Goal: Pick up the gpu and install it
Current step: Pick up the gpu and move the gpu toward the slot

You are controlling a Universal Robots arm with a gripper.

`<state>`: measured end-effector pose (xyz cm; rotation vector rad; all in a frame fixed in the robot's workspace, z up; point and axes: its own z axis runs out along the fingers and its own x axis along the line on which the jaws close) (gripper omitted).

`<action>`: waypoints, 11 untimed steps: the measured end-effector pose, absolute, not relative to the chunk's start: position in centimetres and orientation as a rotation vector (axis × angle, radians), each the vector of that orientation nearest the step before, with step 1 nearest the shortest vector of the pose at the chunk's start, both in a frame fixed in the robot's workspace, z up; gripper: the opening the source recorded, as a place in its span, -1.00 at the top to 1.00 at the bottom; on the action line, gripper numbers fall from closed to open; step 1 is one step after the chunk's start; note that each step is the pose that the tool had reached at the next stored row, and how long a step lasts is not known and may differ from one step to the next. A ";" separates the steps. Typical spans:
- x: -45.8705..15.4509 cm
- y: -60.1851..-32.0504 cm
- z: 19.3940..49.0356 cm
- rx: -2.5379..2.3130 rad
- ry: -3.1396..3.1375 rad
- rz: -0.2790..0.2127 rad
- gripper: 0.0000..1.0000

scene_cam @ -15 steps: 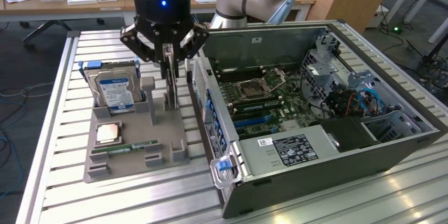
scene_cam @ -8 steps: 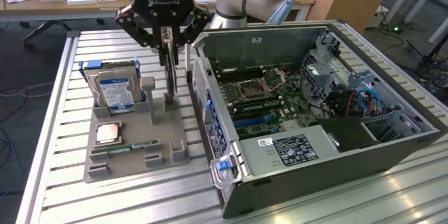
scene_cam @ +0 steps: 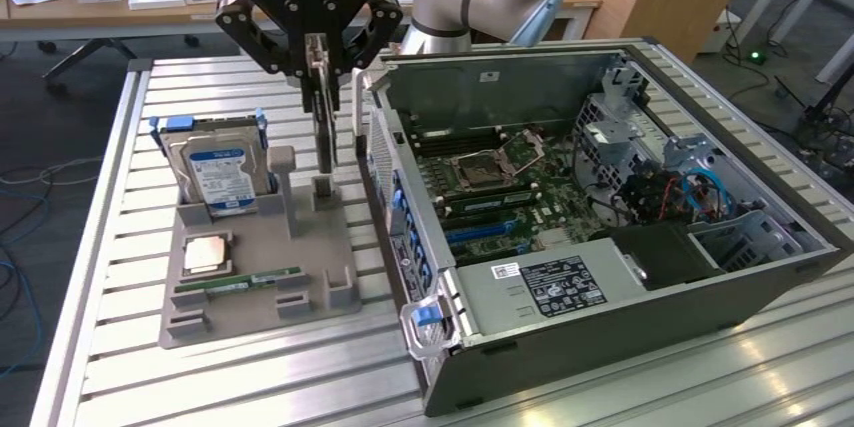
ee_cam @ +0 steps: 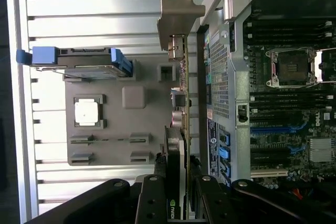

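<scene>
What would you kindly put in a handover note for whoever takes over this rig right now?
Gripper: shut on the gpu, gripping its upper edge.
Gpu: upright and edge-on over the grey holder, just outside the open computer case. I cannot tell whether it is clear of its holder slot.
Done: card grasped.
Left: the gpu is not yet in the case, and it is not yet seated on the motherboard.

Exterior view looks down obliquely, wrist view straight down and closer; both share holder [scene_cam: 300,237] and case [scene_cam: 667,307].
</scene>
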<state>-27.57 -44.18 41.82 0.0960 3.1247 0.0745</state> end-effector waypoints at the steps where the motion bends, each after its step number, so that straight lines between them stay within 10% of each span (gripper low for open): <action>1: -27.6 -44.2 41.8 0.096 3.125 0.074 0.47; 11: -27.2 -44.2 41.8 0.096 3.125 0.074 0.47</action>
